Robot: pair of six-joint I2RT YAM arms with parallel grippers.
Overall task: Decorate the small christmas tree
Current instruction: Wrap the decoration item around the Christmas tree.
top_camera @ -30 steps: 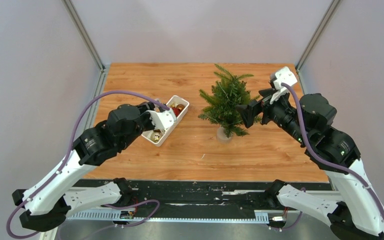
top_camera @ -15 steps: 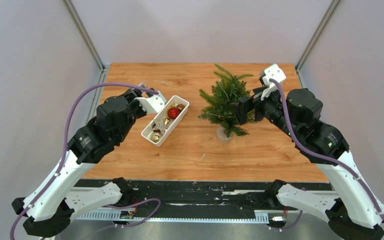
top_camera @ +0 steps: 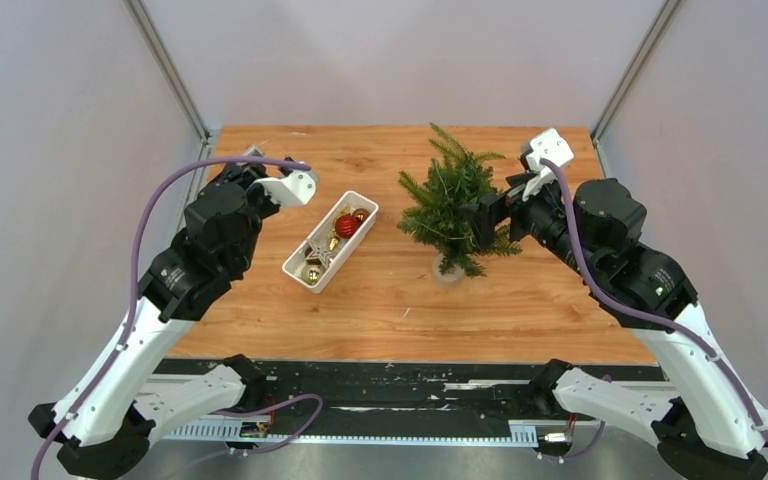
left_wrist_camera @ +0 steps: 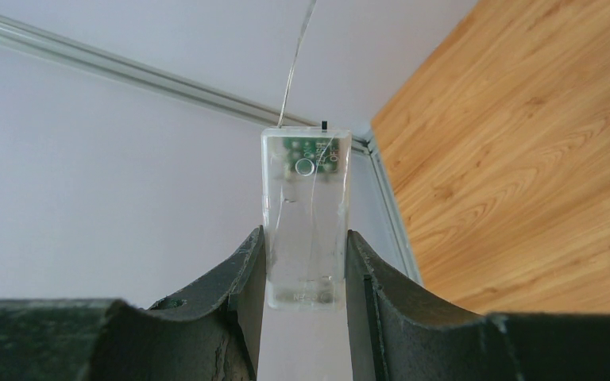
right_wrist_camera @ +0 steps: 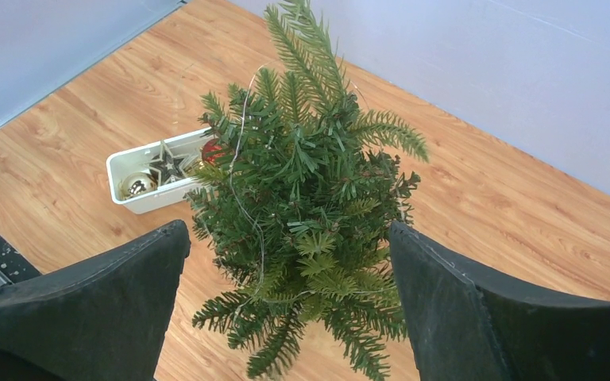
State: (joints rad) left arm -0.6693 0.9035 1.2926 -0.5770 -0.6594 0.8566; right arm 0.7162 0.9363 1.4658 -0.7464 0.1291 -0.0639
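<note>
The left claw (left_wrist_camera: pixel 303 238) is gripping a clear battery box (left_wrist_camera: pixel 305 198), with its wire (left_wrist_camera: pixel 292 71) trailing away. The right claw (right_wrist_camera: pixel 287 232), the nearer one, is gaping fully and holding nothing. The small christmas tree (right_wrist_camera: pixel 310 182) is standing directly ahead of it, axis vertical, on the surface (right_wrist_camera: pixel 484 206).

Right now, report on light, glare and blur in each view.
Top view: soft even light, faint shadows on the table, no glare. Left wrist: the clear box is sharp, its thin wire barely visible. Right wrist: the tree is crisp, no blur.
</note>
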